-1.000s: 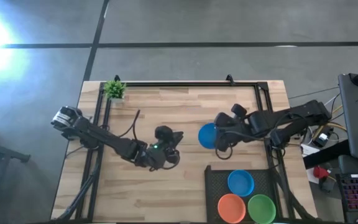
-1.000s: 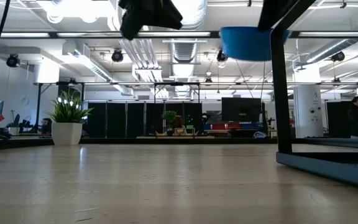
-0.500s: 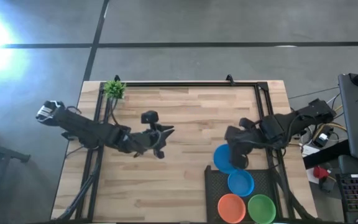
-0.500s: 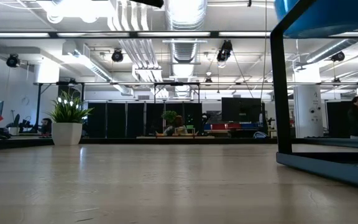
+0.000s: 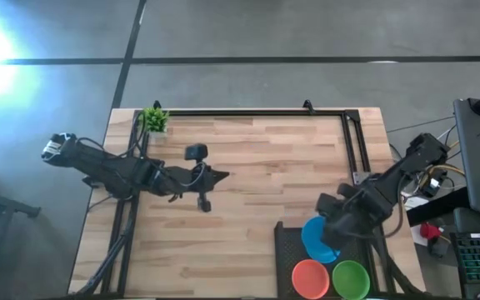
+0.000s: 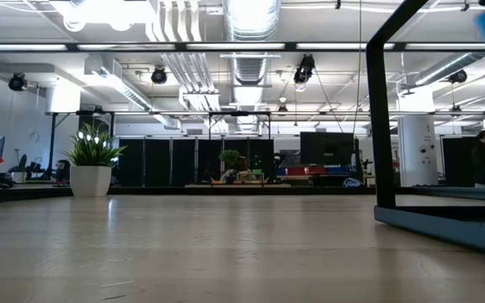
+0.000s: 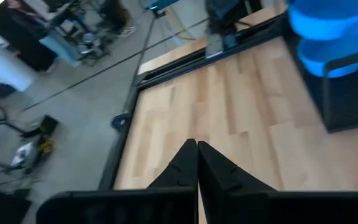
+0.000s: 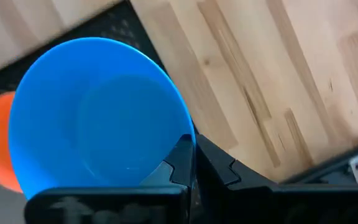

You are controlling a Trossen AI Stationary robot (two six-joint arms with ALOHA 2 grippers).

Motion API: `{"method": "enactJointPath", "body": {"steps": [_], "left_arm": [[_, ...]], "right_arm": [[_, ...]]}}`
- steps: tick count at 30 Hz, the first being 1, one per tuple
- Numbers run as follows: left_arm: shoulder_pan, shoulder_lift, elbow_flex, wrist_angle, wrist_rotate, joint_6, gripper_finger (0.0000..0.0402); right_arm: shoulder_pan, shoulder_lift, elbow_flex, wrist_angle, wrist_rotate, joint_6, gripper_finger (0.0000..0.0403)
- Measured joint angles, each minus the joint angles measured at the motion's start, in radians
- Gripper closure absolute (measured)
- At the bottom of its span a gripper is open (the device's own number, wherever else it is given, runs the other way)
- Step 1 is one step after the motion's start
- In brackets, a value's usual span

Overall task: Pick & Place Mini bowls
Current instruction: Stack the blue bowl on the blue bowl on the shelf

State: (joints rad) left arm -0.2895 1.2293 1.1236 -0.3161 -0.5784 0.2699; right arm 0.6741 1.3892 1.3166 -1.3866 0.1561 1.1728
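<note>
Right gripper (image 5: 333,225), fingers pinched on the rim of a small round blue plastic bowl (image 5: 317,237), holds it over the black mesh tray (image 5: 283,250) at five o'clock, apparently to stack it beside the orange bowl (image 5: 310,278) and green bowl (image 5: 351,279); a second earlier it hung mid-table; left gripper (image 5: 220,176), then open, now shut empty at centre.

table (image 5: 248,158) centre frame | potted plant (image 5: 153,120) on its upper-left corner | tray (image 5: 286,242) lower right on the table | two mini bowls (image 5: 311,277) side by side in the tray's lower part | third bowl (image 5: 315,236) above them
</note>
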Motion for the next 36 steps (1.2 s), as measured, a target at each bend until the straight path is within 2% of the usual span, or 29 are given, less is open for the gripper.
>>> {"method": "enactJointPath", "body": {"steps": [3, 9, 17, 30, 36], "left_arm": [[0.0, -0.001, 0.0, 0.0, 0.035, -0.002, 0.0401], [0.0, -0.001, 0.0, 0.0, 0.038, -0.003, 0.0401], [0.001, -0.001, 0.0, 0.008, 0.037, -0.004, 0.0401], [0.002, -0.001, 0.0, 0.01, 0.037, -0.011, 0.0401], [0.002, -0.001, 0.0, 0.01, 0.036, -0.011, 0.0401]], "right_arm": [[0.027, 0.001, -0.05, 0.006, 0.0, 0.049, 0.0394], [0.059, 0.0, -0.146, 0.024, -0.012, 0.13, 0.0394], [0.077, 0.002, -0.257, 0.199, -0.063, 0.132, 0.0394], [0.076, 0.005, -0.289, 0.219, -0.079, 0.119, 0.0392], [0.076, 0.005, -0.259, 0.223, -0.078, 0.11, 0.0363]]}}
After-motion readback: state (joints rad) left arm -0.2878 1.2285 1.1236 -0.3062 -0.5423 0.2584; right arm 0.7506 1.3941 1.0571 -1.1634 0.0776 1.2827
